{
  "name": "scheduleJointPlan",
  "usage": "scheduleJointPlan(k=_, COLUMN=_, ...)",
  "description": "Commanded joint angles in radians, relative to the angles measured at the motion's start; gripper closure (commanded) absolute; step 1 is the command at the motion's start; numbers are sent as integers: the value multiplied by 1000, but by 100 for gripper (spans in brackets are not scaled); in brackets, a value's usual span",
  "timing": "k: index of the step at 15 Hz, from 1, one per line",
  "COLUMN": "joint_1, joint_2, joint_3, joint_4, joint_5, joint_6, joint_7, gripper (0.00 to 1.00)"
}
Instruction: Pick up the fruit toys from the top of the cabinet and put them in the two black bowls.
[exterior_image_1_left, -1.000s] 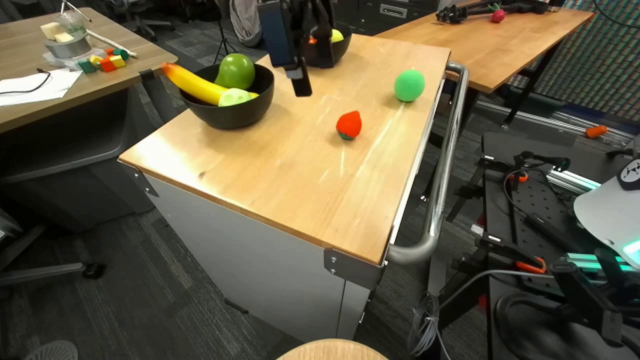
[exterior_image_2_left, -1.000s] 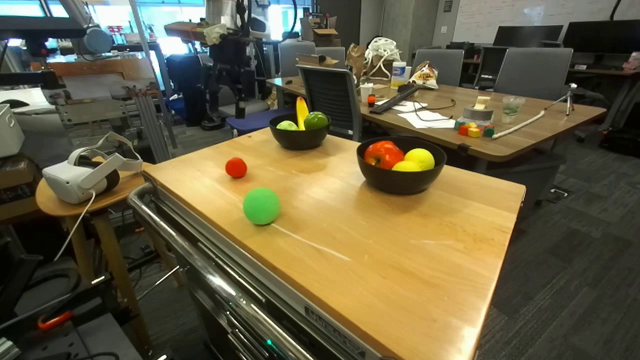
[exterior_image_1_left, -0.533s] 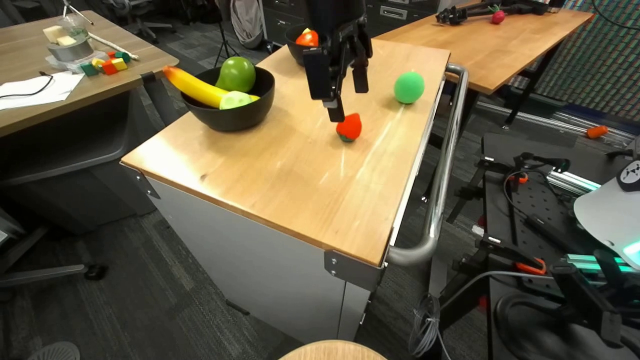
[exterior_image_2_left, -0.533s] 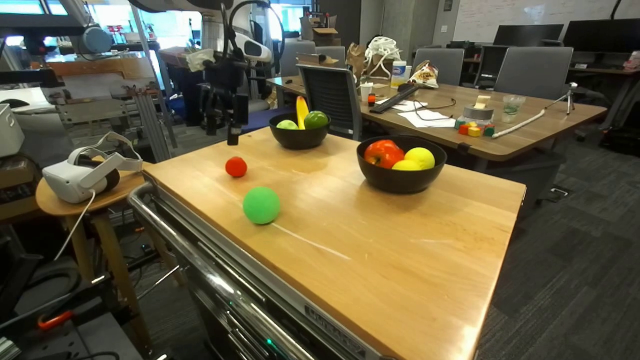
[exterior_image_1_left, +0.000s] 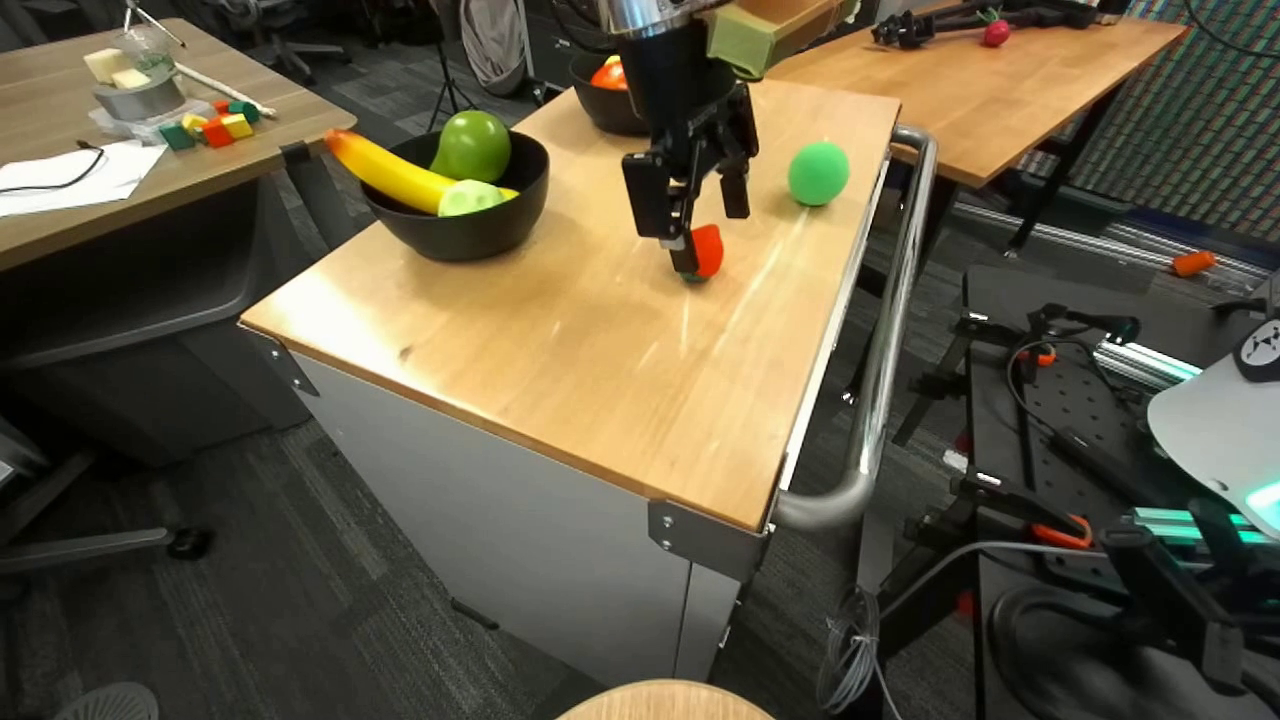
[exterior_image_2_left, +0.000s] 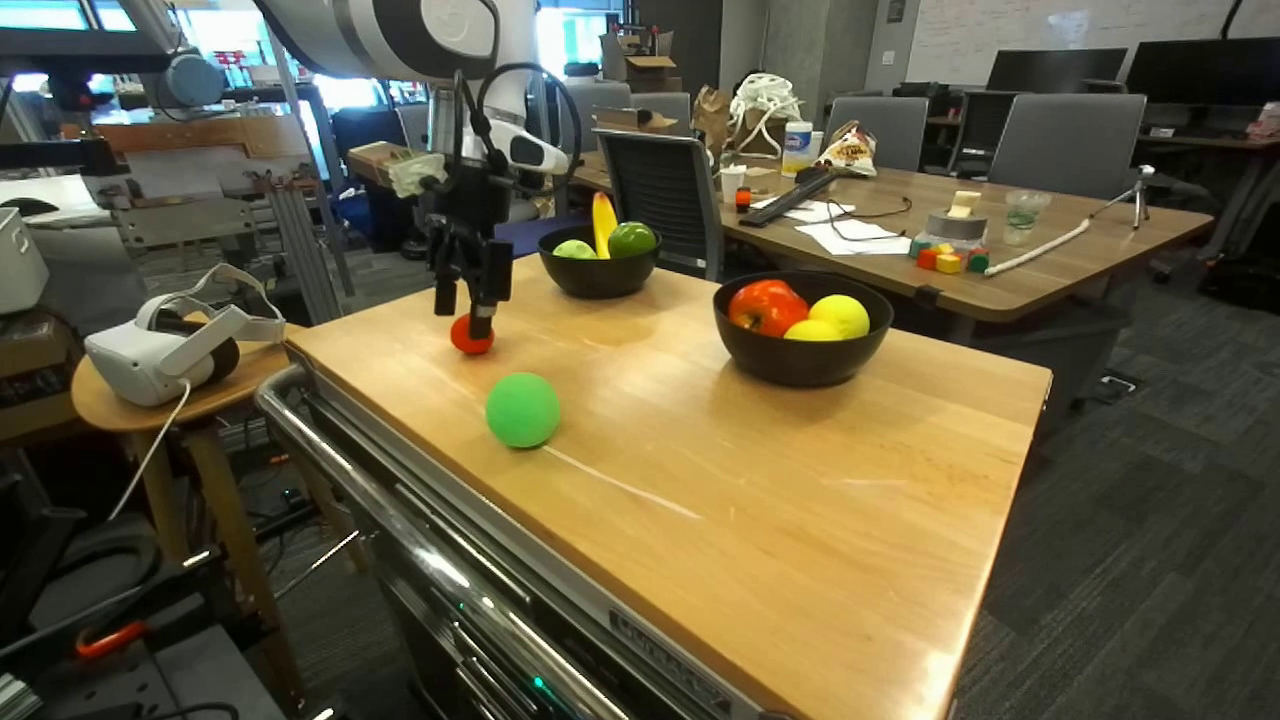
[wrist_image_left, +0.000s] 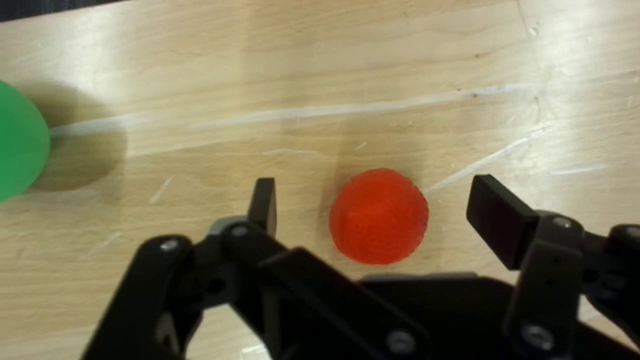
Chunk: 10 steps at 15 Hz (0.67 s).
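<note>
The cabinet (exterior_image_1_left: 560, 350) is seen across the middle of both exterior views. On its top, in an exterior view, a first bowl (exterior_image_2_left: 803, 366) is recorded right of centre and a second bowl (exterior_image_2_left: 599, 281) above and just left of centre, each with fruit (exterior_image_2_left: 768, 308) inside. The hand (exterior_image_2_left: 463, 311) is noted at upper left of centre there, pointed downward, its fingers (wrist_image_left: 497, 220) spread wide, nothing held. The green ball (exterior_image_2_left: 523, 411) is found loose, left of and slightly below centre. The smallest item, the red toy (wrist_image_left: 378, 216), is likewise loose: in the wrist view it is placed just right of and below centre, between the fingers, roughly midway, apart from both.

On this bracketing the coming grasp is judged to turn. As a round outline is presented from above, no long axis need be matched.

Not established: whether the fingers reach low enough to enclose the red toy. In both exterior views it is partly covered by a finger. The first bowl (exterior_image_1_left: 606, 112) is partly masked by the hand in an exterior view. The green ball is cut off at the left edge of the wrist view.
</note>
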<state>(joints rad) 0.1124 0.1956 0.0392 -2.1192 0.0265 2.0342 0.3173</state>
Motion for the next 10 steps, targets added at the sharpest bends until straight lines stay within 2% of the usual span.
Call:
scheduleJointPlan(k=1, joint_1=-13, joint_2=11, joint_3=-1, joint_4=2, joint_5=23, joint_6=14, joint_7=8, gripper=30)
scheduleJointPlan(k=7, joint_1=-22, joint_2=14, joint_3=2, joint_4=18, joint_5=58, joint_6=21, joint_7=-1, gripper=75)
scheduleJointPlan(k=10, joint_1=17, joint_2=-54, joint_3=15, joint_4=53, joint_5=-31, joint_6=37, joint_7=36, gripper=76)
